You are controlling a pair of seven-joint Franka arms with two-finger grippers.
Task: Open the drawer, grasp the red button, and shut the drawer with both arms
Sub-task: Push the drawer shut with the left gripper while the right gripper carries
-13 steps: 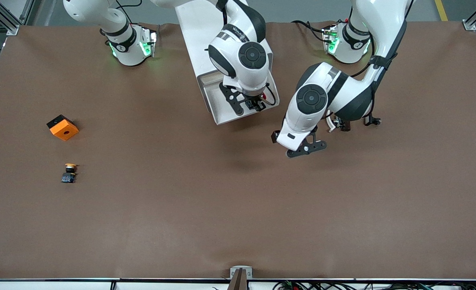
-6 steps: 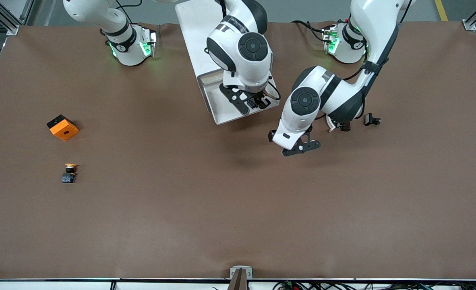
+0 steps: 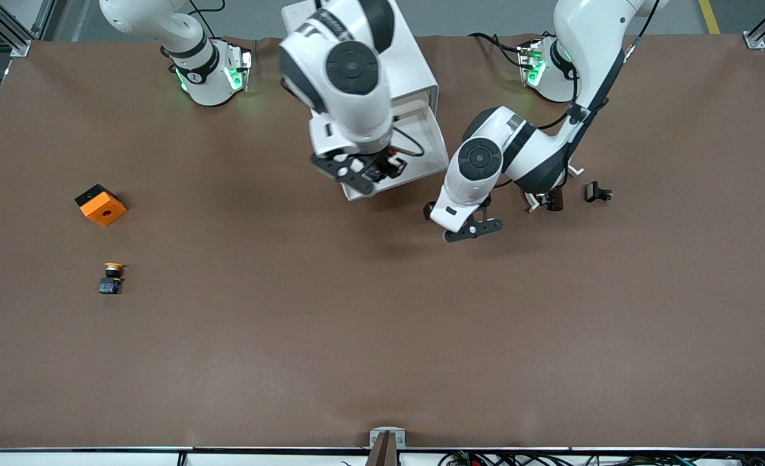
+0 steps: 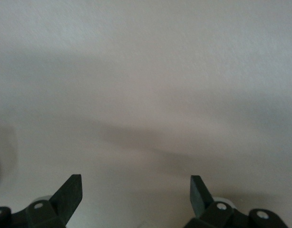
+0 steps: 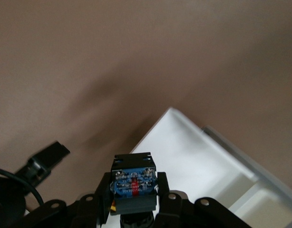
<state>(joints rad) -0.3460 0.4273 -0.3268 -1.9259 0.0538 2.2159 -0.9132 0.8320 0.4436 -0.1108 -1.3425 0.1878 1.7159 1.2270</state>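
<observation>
**Button lifted clear of the open drawer**

The wide brown table (image 3: 382, 336) carries the white boxy cabinet (image 3: 382, 58) near the robots' bases, its shallow white tray-like drawer (image 3: 421, 152) pulled out toward the front camera. Over the past second the right arm (image 3: 343, 71) has risen and swung toward its own end of the table, so the right gripper (image 3: 373, 171) now hangs over the drawer's front corner instead of down inside it. Its fingers are clamped on the small button with a black-and-blue body (image 5: 133, 184), and the red cap is not visible. By my reading the grab is done and closing the drawer remains.

The left arm (image 3: 518, 155) has drawn nearer the drawer; the left gripper (image 3: 470, 230) hovers over bare table beside it, fingers (image 4: 70, 192) spread wide and empty, likely readying to push.

Toward the right arm's end lie an orange cube with a hole (image 3: 101, 204) and an orange-capped button (image 3: 111, 277). No writing is legible.
</observation>
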